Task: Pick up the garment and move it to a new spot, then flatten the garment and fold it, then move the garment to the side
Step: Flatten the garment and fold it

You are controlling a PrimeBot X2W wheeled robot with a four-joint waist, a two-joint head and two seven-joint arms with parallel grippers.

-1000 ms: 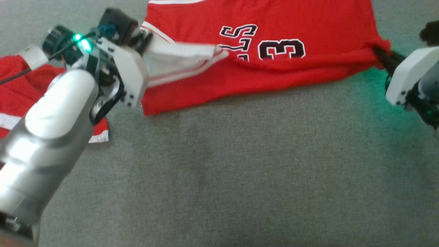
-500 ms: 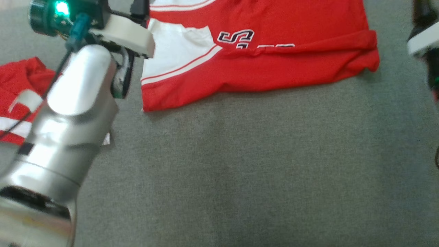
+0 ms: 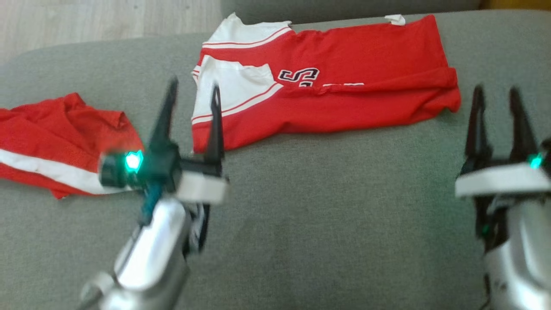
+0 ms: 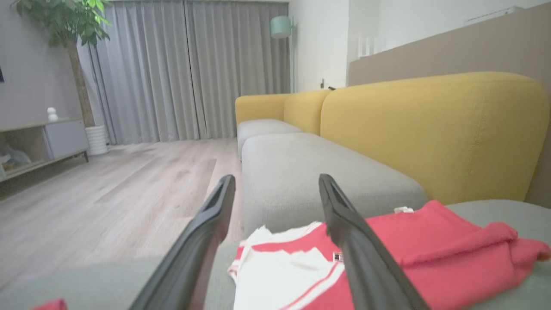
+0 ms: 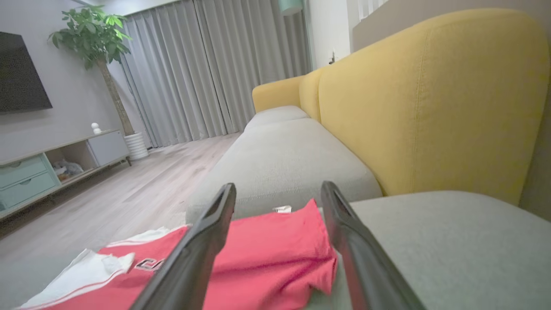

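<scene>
A crumpled red cloth (image 3: 56, 137) lies left of the left end effector (image 3: 193, 86), its 2 fingers spread and empty over the grey sofa (image 3: 310, 215). The folded red jersey (image 3: 344, 86) lies just ahead, reaching across to the right end effector (image 3: 496, 90), likewise spread and empty.

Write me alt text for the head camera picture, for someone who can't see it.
A red and white jersey lies partly folded on a gray sofa cushion, with the robot's left gripper and right gripper open and empty nearer the camera. A second crumpled red garment lies at the far left.
</scene>
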